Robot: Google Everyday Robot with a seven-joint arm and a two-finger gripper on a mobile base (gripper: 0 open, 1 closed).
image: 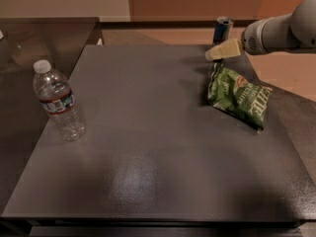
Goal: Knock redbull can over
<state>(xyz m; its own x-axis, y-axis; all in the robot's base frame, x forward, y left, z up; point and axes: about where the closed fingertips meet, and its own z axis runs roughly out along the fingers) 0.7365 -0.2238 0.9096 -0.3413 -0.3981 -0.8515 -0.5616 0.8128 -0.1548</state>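
The redbull can stands upright at the far edge of the dark table, right of centre; it is blue and silver with a silver top. My gripper comes in from the right on a grey arm. Its cream-coloured fingers point left and sit just in front of and below the can, covering the can's lower part. I cannot tell whether they touch the can.
A green crinkly chip bag lies just below the gripper on the right side. A clear water bottle with a white cap stands near the left edge. A second dark surface adjoins at the far left.
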